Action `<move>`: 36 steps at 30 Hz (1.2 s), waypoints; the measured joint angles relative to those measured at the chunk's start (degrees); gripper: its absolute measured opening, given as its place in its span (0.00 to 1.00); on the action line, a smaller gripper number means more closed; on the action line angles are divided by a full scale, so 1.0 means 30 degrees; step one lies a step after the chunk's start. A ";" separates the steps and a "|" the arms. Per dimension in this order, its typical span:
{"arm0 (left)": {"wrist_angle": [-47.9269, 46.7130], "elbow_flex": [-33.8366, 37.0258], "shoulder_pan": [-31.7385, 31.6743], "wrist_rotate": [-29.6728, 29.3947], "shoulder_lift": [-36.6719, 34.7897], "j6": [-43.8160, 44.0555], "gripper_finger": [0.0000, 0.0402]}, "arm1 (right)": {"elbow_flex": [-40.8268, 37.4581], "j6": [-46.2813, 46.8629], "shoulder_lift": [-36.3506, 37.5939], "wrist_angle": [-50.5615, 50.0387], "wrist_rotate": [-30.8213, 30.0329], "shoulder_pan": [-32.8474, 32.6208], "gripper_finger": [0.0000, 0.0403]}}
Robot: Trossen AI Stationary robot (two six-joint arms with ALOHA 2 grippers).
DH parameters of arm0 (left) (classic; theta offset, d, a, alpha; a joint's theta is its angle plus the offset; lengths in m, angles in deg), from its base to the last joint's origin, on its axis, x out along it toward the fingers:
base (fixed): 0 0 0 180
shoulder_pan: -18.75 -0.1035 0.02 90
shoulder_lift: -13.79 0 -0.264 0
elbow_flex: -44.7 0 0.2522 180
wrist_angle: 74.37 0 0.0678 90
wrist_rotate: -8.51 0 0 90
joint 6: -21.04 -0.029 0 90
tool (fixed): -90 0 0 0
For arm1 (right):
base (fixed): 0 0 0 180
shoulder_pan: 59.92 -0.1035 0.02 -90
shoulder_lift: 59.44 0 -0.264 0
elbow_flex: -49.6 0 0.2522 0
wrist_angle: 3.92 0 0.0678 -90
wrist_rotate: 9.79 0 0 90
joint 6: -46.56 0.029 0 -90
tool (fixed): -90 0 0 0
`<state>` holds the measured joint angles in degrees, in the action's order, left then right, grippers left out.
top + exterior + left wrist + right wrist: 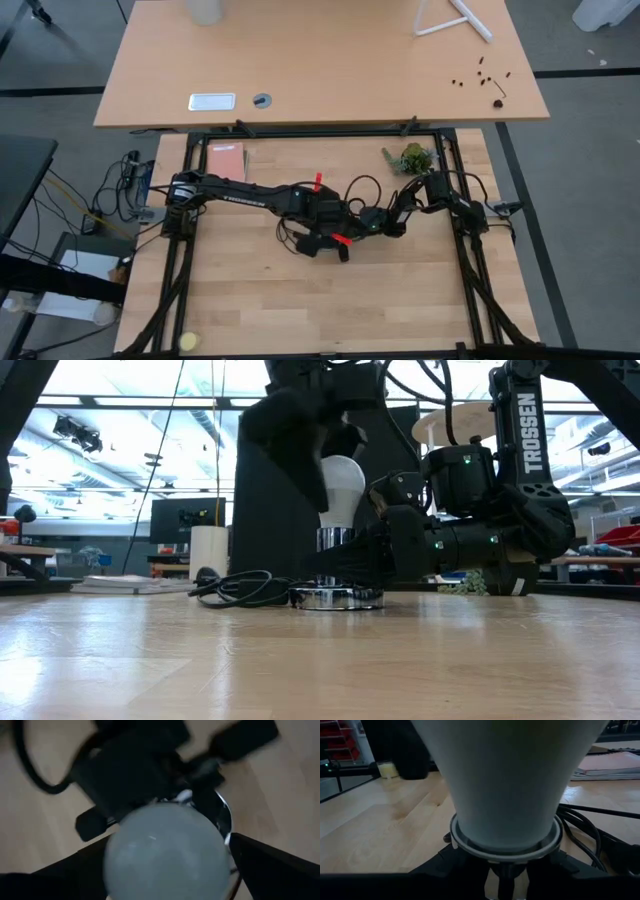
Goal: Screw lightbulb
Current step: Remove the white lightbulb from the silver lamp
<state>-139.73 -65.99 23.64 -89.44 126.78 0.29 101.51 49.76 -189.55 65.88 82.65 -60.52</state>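
Note:
The white lightbulb point(343, 492) stands upright, its screw end down in the round silvery socket point(335, 598), which rests on the table by its flat base. My left gripper point(318, 435) comes down over the bulb's round top and is closing on it; the left wrist view shows the bulb point(165, 850) between the two fingers. My right gripper point(372, 555) reaches in level from the table's right and is shut on the socket below the bulb point(505, 780). In the high view both grippers meet at the table's middle point(350, 228), and the arms hide the bulb. My left gripper is closing to pinch the bulb's wide round upper part point(220, 840) between its two fingers point(260, 865), coming from above and pointing down. The bulb stands upright with its screw end in the socket. My right gripper holds the socket's neck just under its pale collar point(470, 845), one finger on either side point(445, 867). It comes in level from the table's right. The socket stands upright with its base on the table; the contact itself lies in shadow.
The socket's black cord point(240, 588) lies in loops on the table to the left of the socket. A green plant-like thing point(410, 158) and a pink booklet point(225, 160) lie near the far edge. A short yellow cylinder point(188, 341) sits at the near left corner.

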 joint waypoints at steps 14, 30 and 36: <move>-0.0373 0.0000 0.0044 -0.0551 -0.0007 -0.5506 0.84 | 0.0000 -0.0075 0.0000 -0.0003 0.0036 0.0000 0.44; 0.0147 0.0022 0.0335 -0.1394 -0.0007 0.6205 0.65 | -0.0007 0.0038 0.0000 0.0002 0.0073 0.0007 0.44; 0.0075 0.0036 0.0364 -0.1163 -0.0007 1.6059 0.67 | -0.0029 0.0225 0.0000 0.0011 0.0168 0.0015 0.44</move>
<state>-139.51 -65.88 24.73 -92.93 126.76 48.47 101.42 50.44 -189.55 65.92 83.15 -60.48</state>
